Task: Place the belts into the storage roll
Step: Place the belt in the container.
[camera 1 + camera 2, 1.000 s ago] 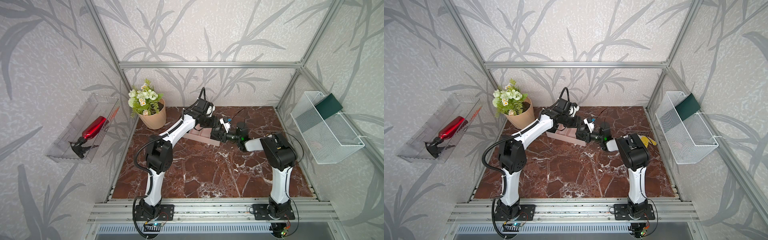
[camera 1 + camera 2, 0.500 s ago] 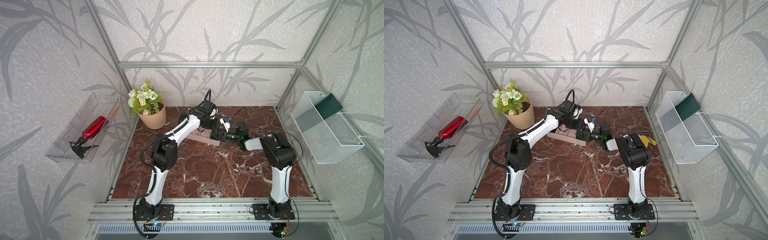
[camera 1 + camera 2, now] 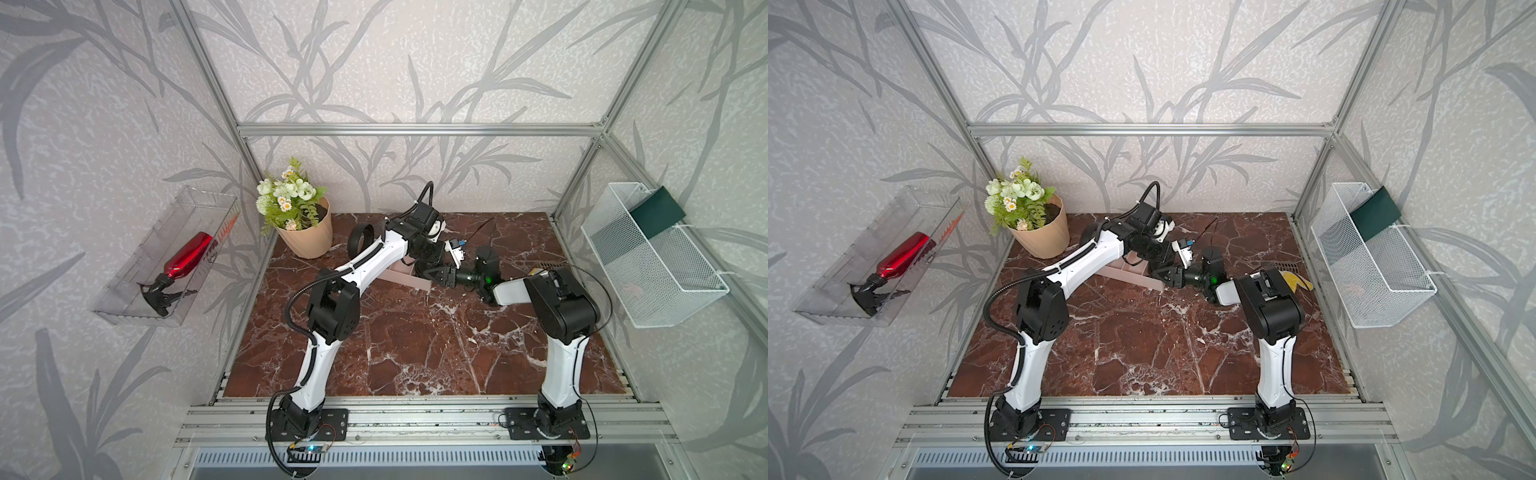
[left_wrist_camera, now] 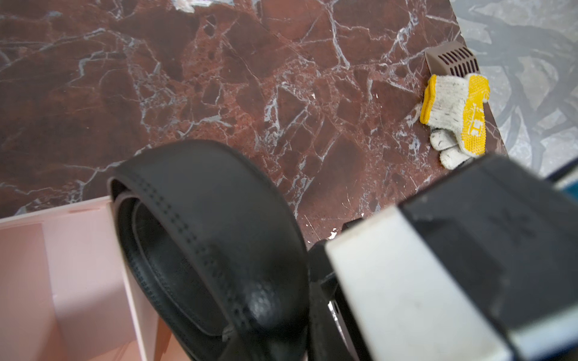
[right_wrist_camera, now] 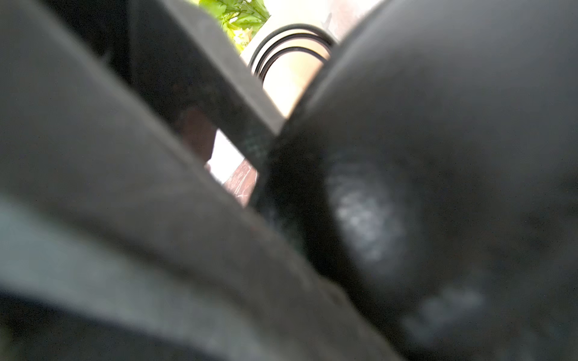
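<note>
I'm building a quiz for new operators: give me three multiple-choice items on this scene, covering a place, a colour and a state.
1. Where is the red spray bottle? A white wire basket; B clear wall bin; C table.
2. What colour is the divided storage tray? A pale pink; B blue; C green.
3. How is the belt beside the flowerpot shaped? A coiled ring; B laid straight; C knotted.

B: it lies inside the transparent bin.
A: its walls show pink in the left wrist view.
A: it forms a closed loop in the tray.
</note>
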### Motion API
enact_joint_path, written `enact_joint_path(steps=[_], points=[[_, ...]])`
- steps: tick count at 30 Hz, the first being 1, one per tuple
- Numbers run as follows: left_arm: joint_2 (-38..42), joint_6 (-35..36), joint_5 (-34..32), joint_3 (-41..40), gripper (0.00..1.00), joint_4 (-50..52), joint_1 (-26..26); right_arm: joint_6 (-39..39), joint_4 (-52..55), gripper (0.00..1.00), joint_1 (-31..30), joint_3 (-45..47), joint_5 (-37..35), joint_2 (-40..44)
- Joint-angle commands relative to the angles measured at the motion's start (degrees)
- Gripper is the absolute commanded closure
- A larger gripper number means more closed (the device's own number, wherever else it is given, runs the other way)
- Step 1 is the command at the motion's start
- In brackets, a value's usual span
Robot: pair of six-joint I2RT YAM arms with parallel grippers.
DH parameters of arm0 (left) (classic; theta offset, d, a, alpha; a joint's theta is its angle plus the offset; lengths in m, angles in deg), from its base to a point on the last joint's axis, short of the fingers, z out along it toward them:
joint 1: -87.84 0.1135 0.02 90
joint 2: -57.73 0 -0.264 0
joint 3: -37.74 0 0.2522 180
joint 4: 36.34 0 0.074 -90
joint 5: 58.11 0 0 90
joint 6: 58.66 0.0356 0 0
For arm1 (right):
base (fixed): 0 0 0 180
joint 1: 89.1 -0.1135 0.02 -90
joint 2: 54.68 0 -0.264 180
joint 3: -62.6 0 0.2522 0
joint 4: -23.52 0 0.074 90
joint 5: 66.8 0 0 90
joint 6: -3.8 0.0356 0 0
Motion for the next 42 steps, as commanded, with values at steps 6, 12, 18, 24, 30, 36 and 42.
enact_joint_path(steps=[6,12,18,24,30,36,42], points=[[0.9,4.3,-4.8,-2.3,0.7,5.9,0.0,10.0,-14.6,0.51,1.9,3.0,0.9,2.9],[2.6,3.5,-4.0,-4.0,0.66,5.7,1.1,16.6,-22.8,0.52,2.0,1.5,1.5,-1.2],[3.4,4.3,-4.8,-5.3,0.63,5.9,1.7,17.6,-23.7,0.55,1.3,-0.1,2.4,-2.2],[3.6,4.7,-5.2,-5.8,0.55,6.1,2.8,12.3,-15.4,0.55,-0.6,-1.7,3.1,-0.3],[4.2,5.3,-5.5,-6.2,0.48,5.6,3.3,11.4,-13.1,0.55,-1.4,-3.0,3.3,-0.2],[4.6,5.3,-4.1,-6.6,0.37,4.8,3.7,10.1,-9.9,0.56,-3.4,-5.8,3.8,-1.0],[5.0,5.0,-0.9,-7.3,0.29,3.1,4.1,9.8,-9.2,0.57,-4.4,-6.5,3.0,-1.3]])
